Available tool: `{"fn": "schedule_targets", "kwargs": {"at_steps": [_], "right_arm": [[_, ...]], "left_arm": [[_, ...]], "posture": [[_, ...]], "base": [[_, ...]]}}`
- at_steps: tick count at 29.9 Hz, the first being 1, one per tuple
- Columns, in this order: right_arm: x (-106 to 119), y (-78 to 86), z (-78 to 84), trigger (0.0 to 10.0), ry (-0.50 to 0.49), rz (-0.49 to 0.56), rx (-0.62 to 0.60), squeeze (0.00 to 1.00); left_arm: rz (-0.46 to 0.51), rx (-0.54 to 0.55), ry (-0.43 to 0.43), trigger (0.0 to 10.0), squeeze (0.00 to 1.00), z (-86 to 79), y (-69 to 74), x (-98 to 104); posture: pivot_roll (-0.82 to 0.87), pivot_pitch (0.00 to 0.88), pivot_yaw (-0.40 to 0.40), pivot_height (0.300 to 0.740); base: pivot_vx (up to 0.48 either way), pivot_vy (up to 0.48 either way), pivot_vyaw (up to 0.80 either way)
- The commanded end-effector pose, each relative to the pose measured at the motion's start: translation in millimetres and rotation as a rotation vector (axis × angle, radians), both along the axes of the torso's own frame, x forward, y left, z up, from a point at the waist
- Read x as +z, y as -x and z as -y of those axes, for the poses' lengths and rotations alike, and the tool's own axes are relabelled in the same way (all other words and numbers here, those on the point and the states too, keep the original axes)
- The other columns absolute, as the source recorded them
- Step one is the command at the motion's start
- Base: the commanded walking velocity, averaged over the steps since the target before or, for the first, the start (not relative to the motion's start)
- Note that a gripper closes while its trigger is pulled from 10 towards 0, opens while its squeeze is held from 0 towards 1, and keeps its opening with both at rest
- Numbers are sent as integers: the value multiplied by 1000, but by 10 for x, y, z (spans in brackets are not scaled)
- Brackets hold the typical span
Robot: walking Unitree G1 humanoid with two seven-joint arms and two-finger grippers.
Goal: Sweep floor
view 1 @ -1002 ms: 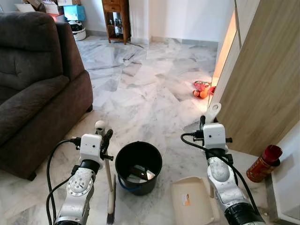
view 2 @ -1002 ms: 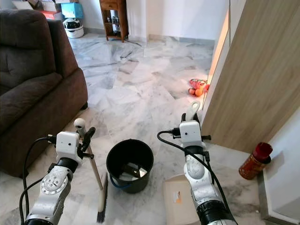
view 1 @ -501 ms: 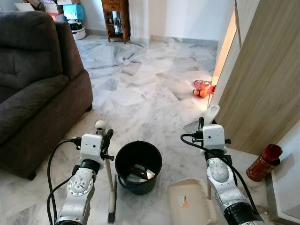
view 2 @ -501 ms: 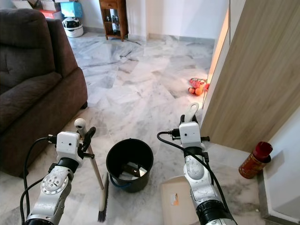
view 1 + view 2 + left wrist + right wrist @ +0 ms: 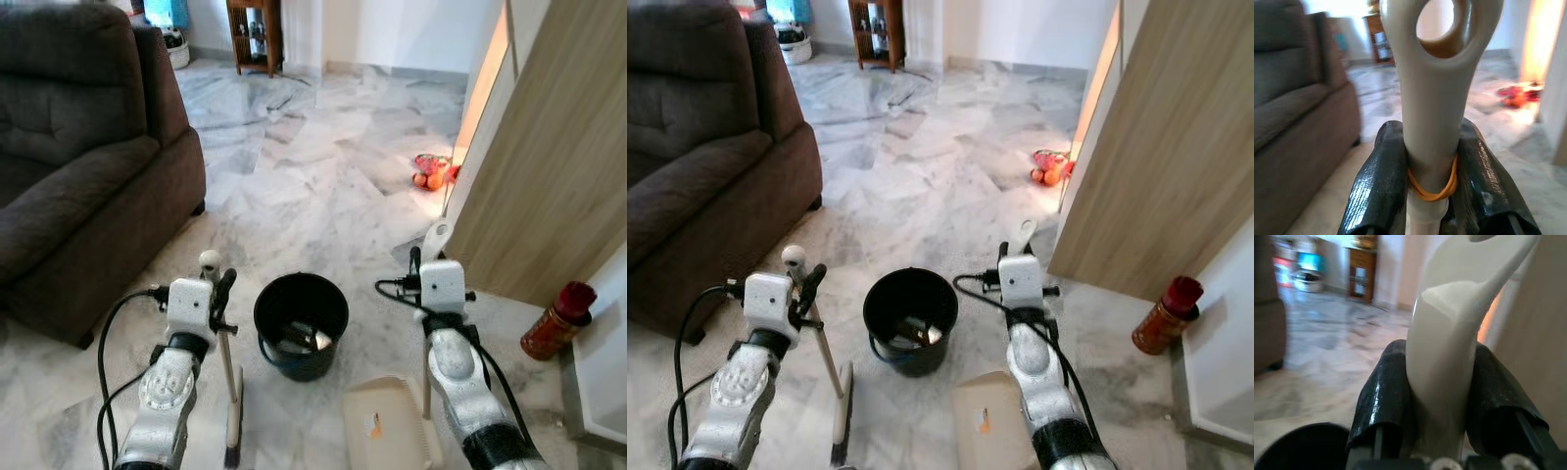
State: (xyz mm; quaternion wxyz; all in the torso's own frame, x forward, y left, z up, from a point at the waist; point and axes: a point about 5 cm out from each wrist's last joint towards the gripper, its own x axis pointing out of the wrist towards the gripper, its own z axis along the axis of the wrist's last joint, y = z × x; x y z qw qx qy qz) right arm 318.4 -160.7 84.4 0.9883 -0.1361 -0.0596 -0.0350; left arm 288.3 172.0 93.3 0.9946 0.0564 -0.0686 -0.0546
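Note:
My left gripper point(image 5: 221, 286) is shut on the pale handle of a broom point(image 5: 231, 392) that stands upright, its dark bristles on the marble floor to my left; in the left wrist view both fingers point(image 5: 1376, 186) clamp the broom handle point(image 5: 1432, 107), ringed by an orange rubber band. My right gripper point(image 5: 419, 262) is shut on the cream handle point(image 5: 1449, 347) of a dustpan point(image 5: 384, 425) lying flat on the floor at my lower right. Between the two arms stands a black bucket point(image 5: 301, 326) with some scraps inside.
A dark brown sofa point(image 5: 78, 166) fills the left side. A wooden panel point(image 5: 558, 147) runs along the right, with a red can point(image 5: 557, 319) at its foot. Orange and red items point(image 5: 431, 174) lie by the panel farther ahead. Open marble floor stretches forward.
The view has shifted slightly left, so bucket, sofa and panel sit differently in frame. Both grippers hold broom and dustpan as before; the dustpan sits a little further left.

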Motion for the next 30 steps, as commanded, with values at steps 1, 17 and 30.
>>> {"fn": "schedule_targets", "kwargs": {"at_steps": [1, 17, 30], "right_arm": [[62, -25, -18, 10000, -18, 34, 10, 0], [68, -49, -49, 10000, -30, 29, 34, 0], [53, -43, -77, 10000, -34, 25, 48, 0]], "left_arm": [[36, -1, -7, 10000, 0, -23, -15, 81], [40, 0, -7, 10000, 0, -30, -38, 96], [36, 1, -12, 10000, 0, -21, -41, 84]], "posture": [[55, 31, 47, 740], [52, 22, 50, 740], [50, 5, 48, 740]], "base": [[-262, 0, 0], [-264, 0, 0], [-81, 0, 0]]}}
